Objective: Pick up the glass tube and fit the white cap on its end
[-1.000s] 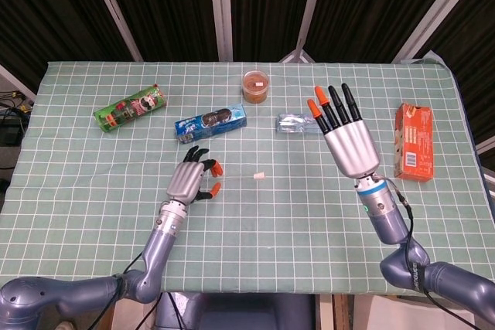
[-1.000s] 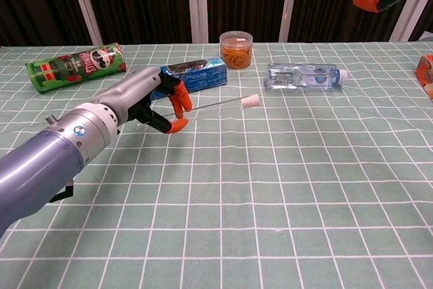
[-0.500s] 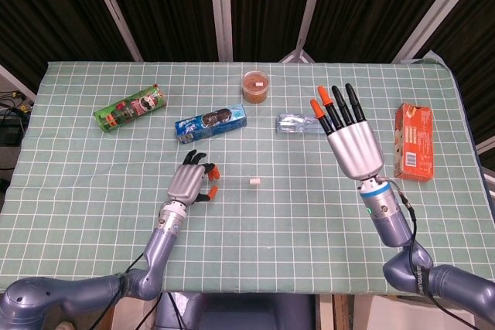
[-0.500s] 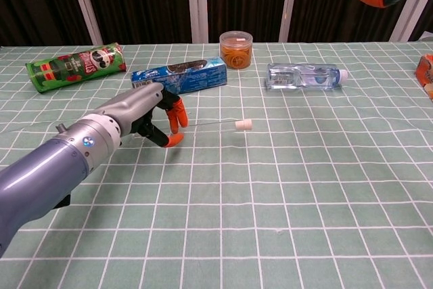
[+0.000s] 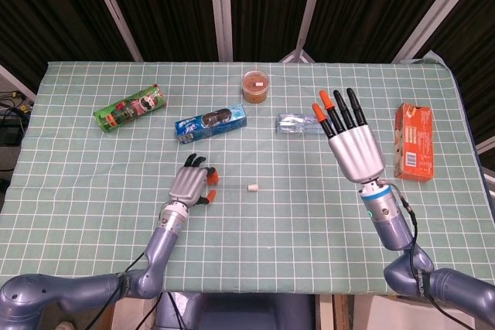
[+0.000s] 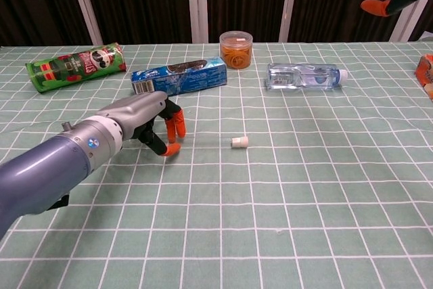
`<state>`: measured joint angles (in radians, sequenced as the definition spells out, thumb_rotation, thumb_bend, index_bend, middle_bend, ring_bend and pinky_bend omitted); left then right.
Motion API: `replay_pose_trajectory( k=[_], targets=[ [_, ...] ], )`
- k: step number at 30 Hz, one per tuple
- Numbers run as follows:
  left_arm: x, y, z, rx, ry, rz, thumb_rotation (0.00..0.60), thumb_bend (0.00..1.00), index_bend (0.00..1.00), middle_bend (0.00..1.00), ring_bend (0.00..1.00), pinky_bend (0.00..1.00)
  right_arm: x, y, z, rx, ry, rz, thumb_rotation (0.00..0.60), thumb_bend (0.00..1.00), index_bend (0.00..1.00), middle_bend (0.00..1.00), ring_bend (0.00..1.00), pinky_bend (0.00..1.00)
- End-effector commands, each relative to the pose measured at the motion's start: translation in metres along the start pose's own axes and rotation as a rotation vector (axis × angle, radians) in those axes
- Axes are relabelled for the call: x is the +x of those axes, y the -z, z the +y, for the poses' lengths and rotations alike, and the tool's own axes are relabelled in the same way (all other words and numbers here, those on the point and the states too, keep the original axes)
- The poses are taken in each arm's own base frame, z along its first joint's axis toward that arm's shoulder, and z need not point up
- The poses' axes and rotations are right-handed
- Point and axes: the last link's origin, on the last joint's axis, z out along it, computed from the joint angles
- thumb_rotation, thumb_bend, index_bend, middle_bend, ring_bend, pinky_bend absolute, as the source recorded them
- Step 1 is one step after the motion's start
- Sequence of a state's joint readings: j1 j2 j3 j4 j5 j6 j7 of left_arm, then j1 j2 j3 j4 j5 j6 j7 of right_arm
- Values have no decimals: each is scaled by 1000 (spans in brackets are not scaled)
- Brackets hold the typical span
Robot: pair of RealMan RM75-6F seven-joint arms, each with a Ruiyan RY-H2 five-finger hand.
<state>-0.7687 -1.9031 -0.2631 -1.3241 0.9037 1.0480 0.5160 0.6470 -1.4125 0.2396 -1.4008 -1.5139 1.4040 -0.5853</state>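
Note:
A thin glass tube [image 6: 206, 140] runs level from my left hand [image 6: 152, 126] to the right, just above the green checked table [image 6: 304, 187]. A white cap [image 6: 239, 142] sits on its far end. In the head view the cap [image 5: 252, 188] shows right of the left hand [image 5: 192, 183], and the tube itself is barely visible. My left hand's orange-tipped fingers [image 6: 177, 125] pinch the tube's near end. My right hand [image 5: 352, 141] is raised over the right side of the table, fingers spread, holding nothing. Only an orange-tipped finger and part of the hand reach the chest view.
Along the back of the table lie a green chips can [image 5: 130, 107], a blue cookie box [image 5: 210, 124], an orange-filled jar [image 5: 256, 85] and a water bottle [image 5: 298, 123]. An orange carton [image 5: 414, 143] lies near the right edge.
My left hand has drawn back toward me and come down, bringing the capped tube from a raised tilt to just above the table. The right hand has drifted slightly nearer.

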Motion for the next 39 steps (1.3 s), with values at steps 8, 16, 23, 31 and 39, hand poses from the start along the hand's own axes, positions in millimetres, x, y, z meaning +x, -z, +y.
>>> replay_pose_trajectory(
  k=[8, 16, 23, 31, 39],
  targets=[
    [14, 5, 1, 15, 2, 2, 600, 400, 350, 336, 82, 0, 1, 7, 1, -4, -9, -3, 600, 321, 136, 37, 26, 47],
    [59, 29, -18, 58, 113, 116, 600, 380, 286, 227, 48, 0, 5, 49, 23, -113, -96, -37, 600, 320, 101, 26, 14, 47],
    [96, 88, -64, 6, 52, 249, 600, 273, 210, 155, 9, 0, 11, 114, 50, -253, -266, -121, 600, 320, 31, 16, 5, 47],
    [104, 172, -131, 41, -33, 315, 600, 175, 120, 60, 0, 0, 22, 193, 77, -409, -386, -275, 600, 304, 0, 0, 0, 1],
    [114, 254, -191, 150, -1, 361, 600, 175, 102, 53, 0, 0, 34, 233, 100, -477, -357, -280, 600, 299, 0, 0, 0, 0]
  ],
)
